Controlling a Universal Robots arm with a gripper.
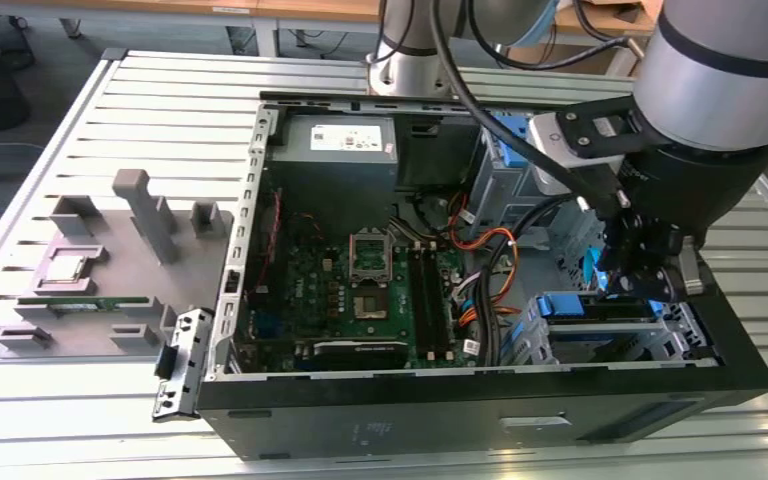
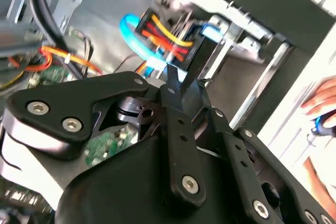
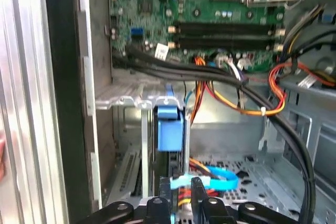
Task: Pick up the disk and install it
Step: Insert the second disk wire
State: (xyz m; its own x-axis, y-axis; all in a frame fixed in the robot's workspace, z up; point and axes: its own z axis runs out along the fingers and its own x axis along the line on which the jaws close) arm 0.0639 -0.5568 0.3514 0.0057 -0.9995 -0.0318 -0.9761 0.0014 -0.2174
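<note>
Your pincer (image 1: 652, 283) sits low in the case (image 1: 491, 420), partly open just above the disk (image 3: 169, 129), which stands edge-up in the drive cage (image 3: 131, 100). The cables (image 3: 247, 103) run close beside that cage; you could snag them, or jam a rail.

The exterior view looks steeply down from above on the open computer case (image 1: 491, 300), taking in much of the slatted table (image 1: 117, 100). Both wrist views sit close inside that case: the first faces the motherboard (image 3: 210, 19) across the drive cage (image 3: 173, 129) (blue carrier in frame centre); the second looks past the black gripper linkage (image 2: 178, 129).
</note>
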